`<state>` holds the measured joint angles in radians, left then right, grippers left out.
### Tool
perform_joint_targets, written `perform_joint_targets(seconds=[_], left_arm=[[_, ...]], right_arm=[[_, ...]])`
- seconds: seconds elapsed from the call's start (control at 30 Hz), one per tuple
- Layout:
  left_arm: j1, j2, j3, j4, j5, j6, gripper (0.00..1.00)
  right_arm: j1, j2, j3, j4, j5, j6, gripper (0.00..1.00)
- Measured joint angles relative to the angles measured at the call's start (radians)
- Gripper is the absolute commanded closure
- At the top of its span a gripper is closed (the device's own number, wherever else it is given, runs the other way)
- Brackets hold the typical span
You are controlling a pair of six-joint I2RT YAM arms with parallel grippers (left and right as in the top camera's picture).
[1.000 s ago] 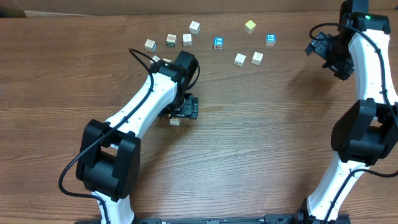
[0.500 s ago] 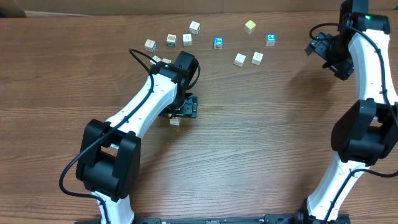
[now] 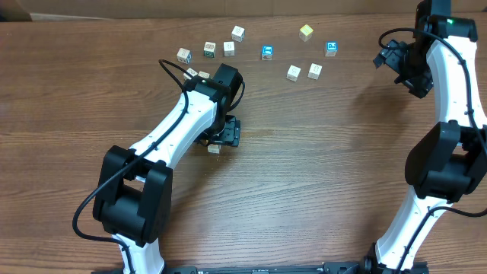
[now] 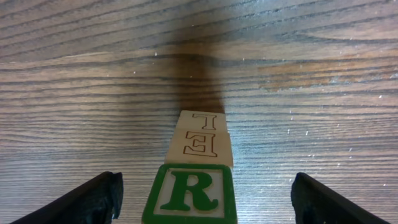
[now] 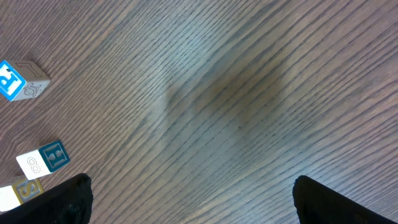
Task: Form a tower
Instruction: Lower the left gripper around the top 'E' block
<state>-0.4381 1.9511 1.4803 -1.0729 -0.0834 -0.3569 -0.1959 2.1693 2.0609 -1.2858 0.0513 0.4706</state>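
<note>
The tower point(image 4: 196, 155) is a one-cube-wide column of three pale wooden cubes. In the left wrist view I look down on it: a green-framed R cube point(image 4: 191, 193) on top, an E cube point(image 4: 200, 147) under it, an L cube point(image 4: 203, 120) lowest. My left gripper point(image 4: 206, 182) is open, one dark finger far out on each side of the R cube, neither touching it. Overhead, the tower point(image 3: 215, 148) peeks out beside the left gripper point(image 3: 227, 135). My right gripper point(image 3: 388, 57) hangs open over bare wood at the far right, nothing between its fingers point(image 5: 314, 193).
Loose cubes lie along the table's far side: pale ones point(image 3: 183, 55) point(image 3: 229, 48) point(image 3: 294, 72), blue-faced ones point(image 3: 267, 52) point(image 3: 331, 48) and a yellow one point(image 3: 306, 32). The right wrist view catches a blue-faced cube point(image 5: 13, 79) and a white-and-teal cube point(image 5: 42, 160) at its left edge.
</note>
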Motion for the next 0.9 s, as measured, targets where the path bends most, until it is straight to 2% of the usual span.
perform_joint_targets(seconds=[0.2,0.73,0.8,0.9], left_arm=[[0.0,-0.01,-0.002,0.006,0.005,0.001,0.06],[0.0,-0.023,-0.002,0.007,0.052,0.053,0.08],[0.0,-0.023,-0.002,0.009,0.045,0.053,0.11],[0.0,-0.023,-0.005,0.014,0.037,0.053,0.2]], right_arm=[[0.0,0.0,0.0,0.0,0.0,0.0,0.0],[0.0,0.0,0.0,0.0,0.0,0.0,0.0],[0.0,0.0,0.0,0.0,0.0,0.0,0.0],[0.0,0.0,0.0,0.0,0.0,0.0,0.0]])
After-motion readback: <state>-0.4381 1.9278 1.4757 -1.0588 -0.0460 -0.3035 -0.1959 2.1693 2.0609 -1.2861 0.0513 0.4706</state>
